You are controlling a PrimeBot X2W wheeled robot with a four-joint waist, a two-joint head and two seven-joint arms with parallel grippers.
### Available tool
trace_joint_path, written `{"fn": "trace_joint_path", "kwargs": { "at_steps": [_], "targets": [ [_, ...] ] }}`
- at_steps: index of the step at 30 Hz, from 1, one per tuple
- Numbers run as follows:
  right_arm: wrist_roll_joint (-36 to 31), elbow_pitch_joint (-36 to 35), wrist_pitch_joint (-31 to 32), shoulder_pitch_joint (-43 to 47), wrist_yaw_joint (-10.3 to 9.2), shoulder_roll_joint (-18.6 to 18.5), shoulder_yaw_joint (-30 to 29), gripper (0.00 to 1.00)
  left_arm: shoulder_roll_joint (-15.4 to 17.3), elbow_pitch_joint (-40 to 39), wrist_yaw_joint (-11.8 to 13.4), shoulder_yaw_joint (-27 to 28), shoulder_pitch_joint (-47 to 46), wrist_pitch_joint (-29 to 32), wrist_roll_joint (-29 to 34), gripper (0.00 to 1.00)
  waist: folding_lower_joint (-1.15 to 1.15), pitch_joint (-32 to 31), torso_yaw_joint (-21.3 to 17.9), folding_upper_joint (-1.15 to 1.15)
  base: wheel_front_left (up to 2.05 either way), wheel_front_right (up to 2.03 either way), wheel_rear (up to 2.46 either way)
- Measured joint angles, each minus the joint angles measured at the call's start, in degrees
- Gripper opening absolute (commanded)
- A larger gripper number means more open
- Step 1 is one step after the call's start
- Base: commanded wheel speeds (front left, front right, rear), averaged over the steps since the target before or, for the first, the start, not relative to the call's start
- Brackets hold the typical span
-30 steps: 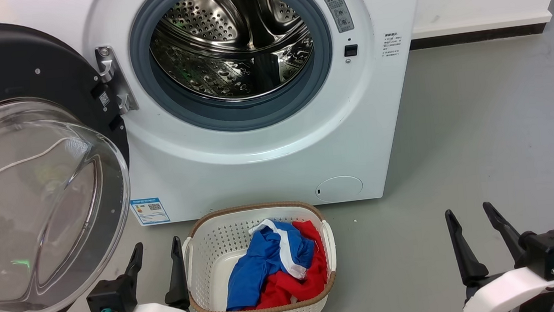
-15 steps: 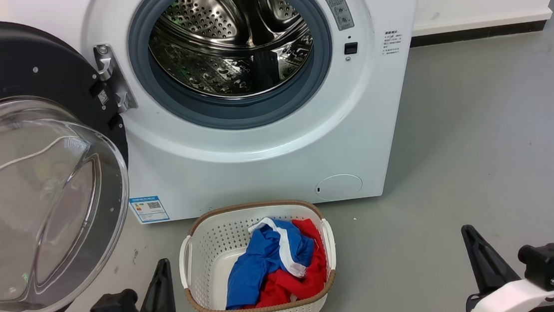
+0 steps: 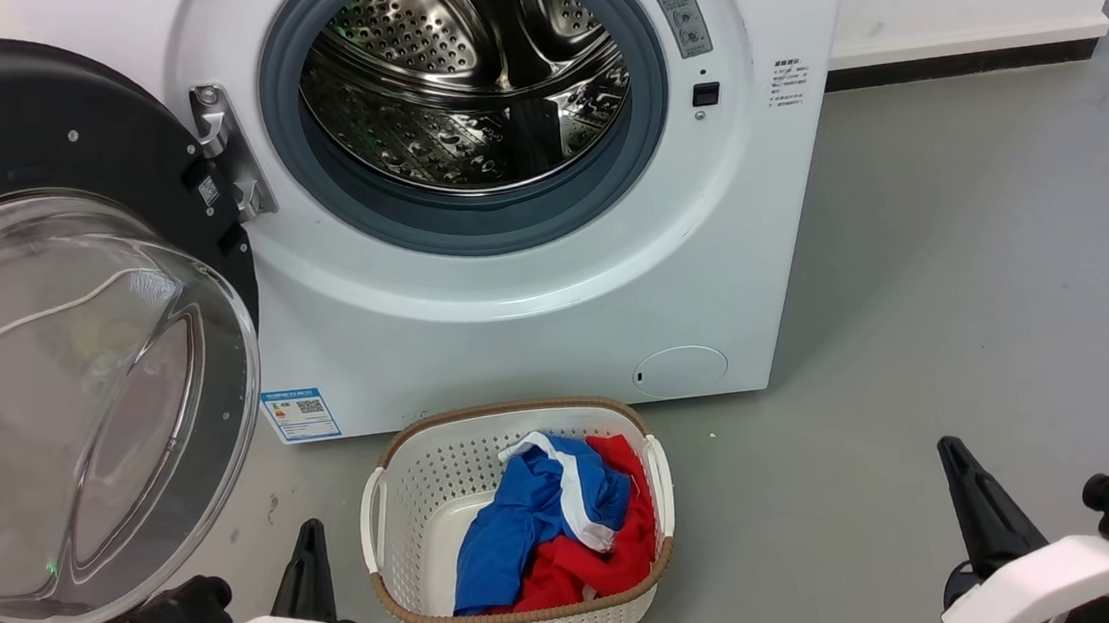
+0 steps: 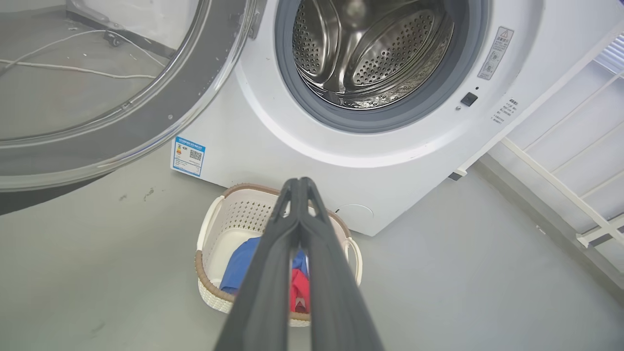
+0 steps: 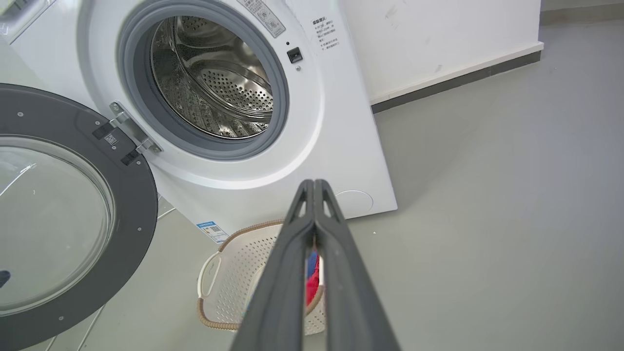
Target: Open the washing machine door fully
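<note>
door [image 3: 77, 363] hangs wide open, drum [image 3: 465, 88] exposed.

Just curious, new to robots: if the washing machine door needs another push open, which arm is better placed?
Left, probably. The left end effector sits by the lower edge of the washing machine door, which hangs on the robot's left. The right end effector is far across, beyond the laundry basket.
</note>
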Motion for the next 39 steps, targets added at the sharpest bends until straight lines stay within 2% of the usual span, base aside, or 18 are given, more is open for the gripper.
{"fn": "trace_joint_path", "kwargs": {
  "at_steps": [17,39],
  "targets": [
    [15.82,1.53,2.19,-1.75,0.0,0.04,-1.31,0.0,-1.74,-0.4,-2.52,3.78,-0.92,3.78,-12.38,0.0,0.0,0.25,0.33,0.0,0.0,0.0,0.0],
    [32.15,3.05,4.36,-3.94,0.0,0.09,-2.67,0.0,-3.5,-0.69,-5.44,7.87,-1.9,7.79,-25.31,0.0,0.0,0.57,0.75,0.0,0.0,0.0,0.0]
  ]
}}
